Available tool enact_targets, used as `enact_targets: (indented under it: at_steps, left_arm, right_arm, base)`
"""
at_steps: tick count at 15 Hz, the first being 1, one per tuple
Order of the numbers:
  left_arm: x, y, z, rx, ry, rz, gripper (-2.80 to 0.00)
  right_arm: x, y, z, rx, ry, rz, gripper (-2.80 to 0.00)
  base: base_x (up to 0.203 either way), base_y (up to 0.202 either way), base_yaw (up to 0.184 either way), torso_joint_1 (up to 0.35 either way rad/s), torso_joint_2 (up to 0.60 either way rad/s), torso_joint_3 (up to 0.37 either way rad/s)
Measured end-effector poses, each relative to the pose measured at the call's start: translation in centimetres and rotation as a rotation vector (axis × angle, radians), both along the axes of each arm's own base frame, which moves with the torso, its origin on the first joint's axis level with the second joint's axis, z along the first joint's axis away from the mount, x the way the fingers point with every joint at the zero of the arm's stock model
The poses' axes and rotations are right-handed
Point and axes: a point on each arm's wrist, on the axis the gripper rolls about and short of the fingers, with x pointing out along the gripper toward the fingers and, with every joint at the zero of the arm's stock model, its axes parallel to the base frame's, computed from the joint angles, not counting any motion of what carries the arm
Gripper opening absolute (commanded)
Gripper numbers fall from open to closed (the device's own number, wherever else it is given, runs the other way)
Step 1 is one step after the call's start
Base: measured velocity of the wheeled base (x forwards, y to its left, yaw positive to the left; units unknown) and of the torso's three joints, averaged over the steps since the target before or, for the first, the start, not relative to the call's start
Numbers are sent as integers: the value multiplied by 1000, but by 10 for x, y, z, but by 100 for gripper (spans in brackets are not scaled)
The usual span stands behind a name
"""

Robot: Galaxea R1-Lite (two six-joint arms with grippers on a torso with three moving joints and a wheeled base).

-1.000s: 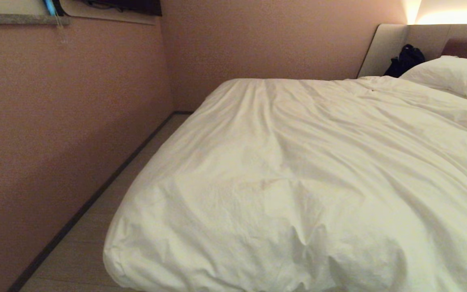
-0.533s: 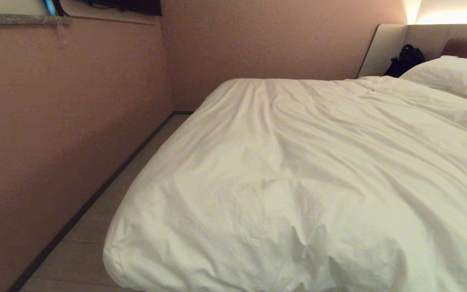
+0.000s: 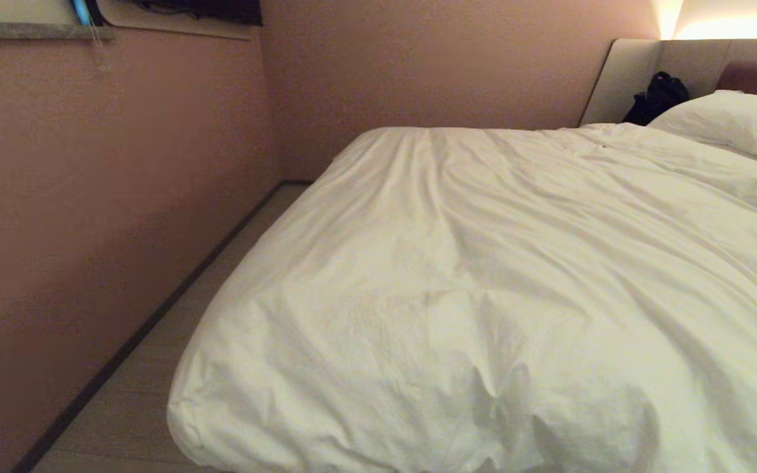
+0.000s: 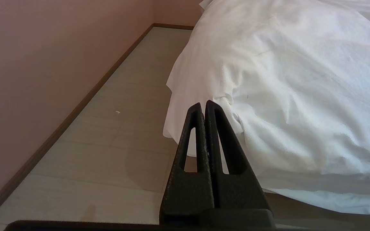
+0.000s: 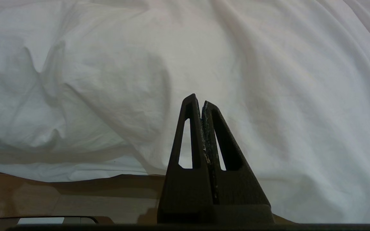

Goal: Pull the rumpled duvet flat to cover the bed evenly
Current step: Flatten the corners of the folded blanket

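Pale floor (image 4: 114, 134) runs beside the bed (image 3: 635, 72). Nearest, left gripper (image 4: 203, 104) and right gripper (image 5: 198, 99) hang clenched, empty, short of the duvet (image 3: 483, 276), which spreads from twelve o'clock toward the pillow (image 3: 733, 121).

Creased matt cloth duvet (image 3: 483, 276) (cotton-like)

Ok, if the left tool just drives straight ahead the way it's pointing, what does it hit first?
Most likely the duvet: the left tool, shut, aims at its bulging corner fold hanging over the bed's edge beside the floor. Depth is unclear, so it might skim the fold's floor side instead.
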Motion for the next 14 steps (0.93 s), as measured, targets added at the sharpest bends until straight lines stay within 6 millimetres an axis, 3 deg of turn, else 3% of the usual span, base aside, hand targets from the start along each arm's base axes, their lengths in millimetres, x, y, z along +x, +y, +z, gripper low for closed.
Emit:
enact_targets:
  at_steps: [14]
  left_arm:
    - [0,0,0,2,-1,1,-280]
  right_arm:
    - [0,0,0,2,-11,-3,-280]
  base:
    - [0,0,0,0,0,0]
